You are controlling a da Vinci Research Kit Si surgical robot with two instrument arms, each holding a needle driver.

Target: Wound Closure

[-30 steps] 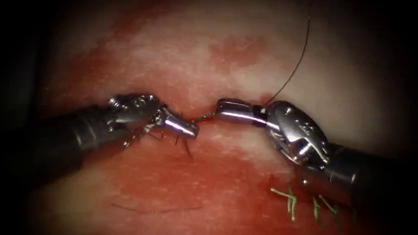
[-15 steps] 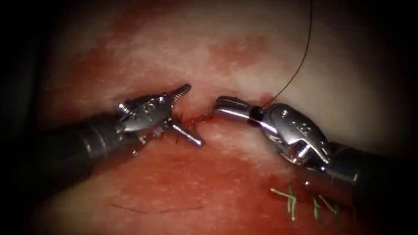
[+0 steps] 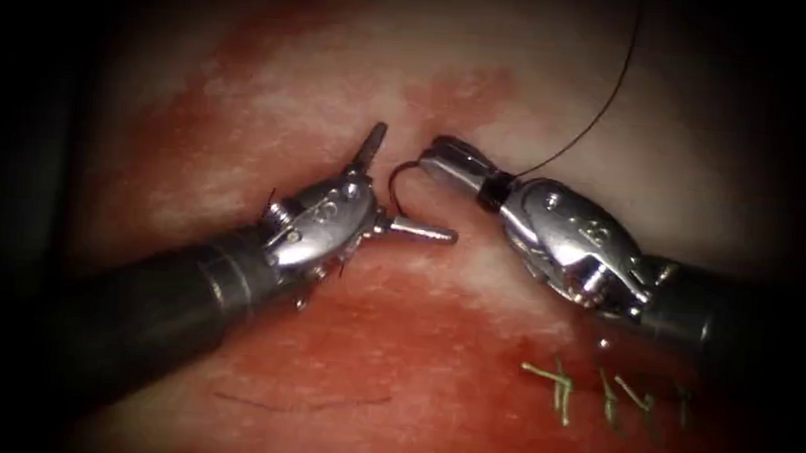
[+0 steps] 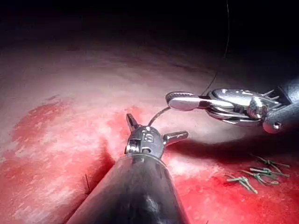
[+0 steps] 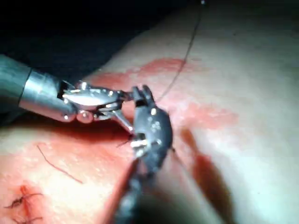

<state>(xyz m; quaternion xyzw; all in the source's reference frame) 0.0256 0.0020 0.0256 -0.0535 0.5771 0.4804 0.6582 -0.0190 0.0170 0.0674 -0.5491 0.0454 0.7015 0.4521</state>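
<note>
- Above the tissue [image 3: 269, 101], in the endoscope view, your right tool [image 3: 451, 160] has its fingers pressed together on one end of the curved needle [image 3: 397, 180]; the needle arcs down and left from them, clear of the tissue.
- Your left tool [image 3: 397, 183] has its fingers spread wide, one pointing up, the other out to the right, and they hold nothing; the needle's arc hangs in the gap between them.
- The thread [image 3: 605, 98] runs from beside the right tool's fingers up and away to the right.
- From the left wrist view you see the same from another angle: the needle [image 4: 156, 115] curving free in the air between the right tool [image 4: 180, 100] and the spread left fingers [image 4: 132, 122].
- The right wrist view gives you the left tool [image 5: 100, 100] from the side, with thread [image 5: 184, 60] trailing upward; the needle itself is hard to make out there.
- Low on the right, green cut ends of thread [image 3: 558, 388] lie on the tissue amid red fluid [image 3: 393, 351].
</note>
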